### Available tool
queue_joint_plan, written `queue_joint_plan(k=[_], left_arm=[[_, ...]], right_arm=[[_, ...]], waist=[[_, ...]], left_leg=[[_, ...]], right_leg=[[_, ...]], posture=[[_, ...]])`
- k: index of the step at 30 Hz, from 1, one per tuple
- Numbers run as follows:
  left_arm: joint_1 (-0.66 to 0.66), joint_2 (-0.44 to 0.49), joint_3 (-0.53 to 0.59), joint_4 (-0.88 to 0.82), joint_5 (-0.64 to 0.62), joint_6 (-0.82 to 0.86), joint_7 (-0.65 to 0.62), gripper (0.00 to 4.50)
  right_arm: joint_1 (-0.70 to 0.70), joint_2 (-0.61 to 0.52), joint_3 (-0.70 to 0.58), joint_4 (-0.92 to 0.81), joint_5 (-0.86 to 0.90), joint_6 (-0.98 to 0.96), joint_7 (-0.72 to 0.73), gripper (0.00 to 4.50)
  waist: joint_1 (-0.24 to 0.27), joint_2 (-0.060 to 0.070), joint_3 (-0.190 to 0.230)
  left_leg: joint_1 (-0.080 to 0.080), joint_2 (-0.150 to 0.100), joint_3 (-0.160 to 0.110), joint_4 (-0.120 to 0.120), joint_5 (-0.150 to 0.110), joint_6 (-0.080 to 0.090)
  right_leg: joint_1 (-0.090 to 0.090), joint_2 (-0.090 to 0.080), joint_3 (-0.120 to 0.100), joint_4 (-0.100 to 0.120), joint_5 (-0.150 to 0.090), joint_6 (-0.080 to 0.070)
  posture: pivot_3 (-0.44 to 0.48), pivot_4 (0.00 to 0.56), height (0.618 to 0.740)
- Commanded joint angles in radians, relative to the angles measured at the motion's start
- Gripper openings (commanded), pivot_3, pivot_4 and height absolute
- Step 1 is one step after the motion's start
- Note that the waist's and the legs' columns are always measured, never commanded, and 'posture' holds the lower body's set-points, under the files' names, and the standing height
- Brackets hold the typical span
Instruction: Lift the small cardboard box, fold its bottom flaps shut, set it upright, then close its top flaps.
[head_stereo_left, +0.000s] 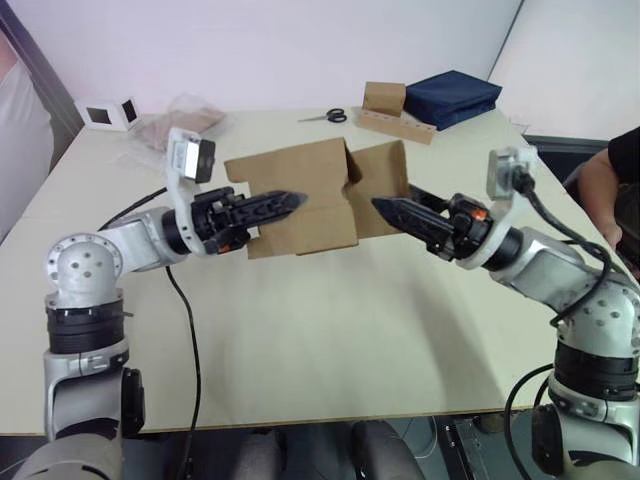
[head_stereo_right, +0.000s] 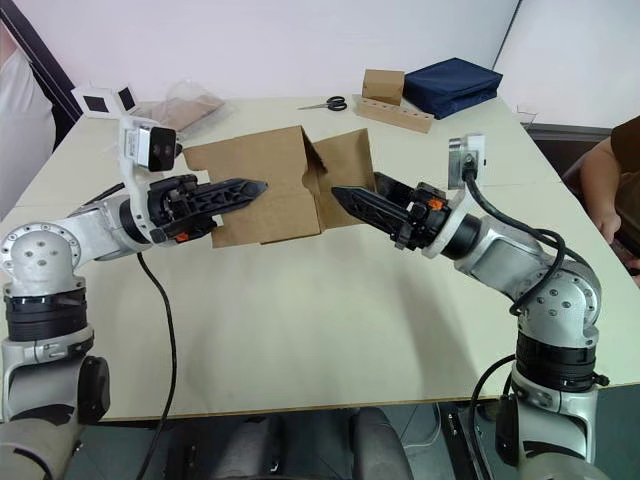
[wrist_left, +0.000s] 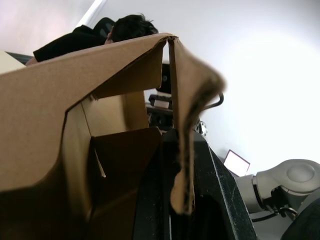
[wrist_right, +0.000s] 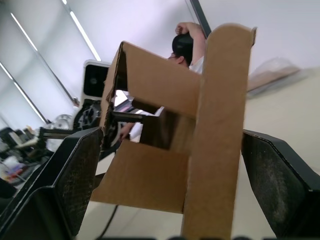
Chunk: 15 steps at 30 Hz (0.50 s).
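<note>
Hovering above cream table (head_stereo_left: 330, 340), plain brown corrugated cardboard box (head_stereo_left: 300, 200) held aloft, flaps splayed. Left end effector (head_stereo_left: 290, 203) clenched on wall at 9 o'clock; right end effector (head_stereo_left: 390, 210) spread, straddling flap at 3 o'clock. Judged light, stiff, crushable; panel edges best gripped.

We're seeing a pale beige table (head_stereo_left: 330, 330) carrying black-handled scissors (head_stereo_left: 325, 116), a folded navy cloth bundle (head_stereo_left: 455, 97), a tan box w/ dotted strip (head_stereo_left: 392, 110) & a clear plastic bag (head_stereo_left: 180, 120).
</note>
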Motion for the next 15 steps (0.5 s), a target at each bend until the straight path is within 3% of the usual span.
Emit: queue_joint_plan(k=[1, 15], left_arm=[[-0.029, -0.004, 0.009, -0.014, -0.013, -0.018, 0.001, 0.0], [-0.005, 0.009, 0.004, 0.001, 0.045, -0.035, -0.026, 0.0]], right_arm=[[-0.001, 0.018, -0.008, -0.032, 0.097, -0.007, -0.041, 4.47], [-0.003, 0.001, 0.016, -0.057, 0.295, -0.029, -0.151, 4.47]], waist=[[0.0, 0.0, 0.0], [0.0, 0.0, 0.0]], left_leg=[[0.0, 0.0, 0.0, 0.0, 0.0, 0.0], [0.0, 0.0, 0.0, 0.0, 0.0, 0.0]], right_leg=[[0.0, 0.0, 0.0, 0.0, 0.0, 0.0], [0.0, 0.0, 0.0, 0.0, 0.0, 0.0]], posture=[[0.0, 0.15, 0.74], [0.0, 0.15, 0.74]])
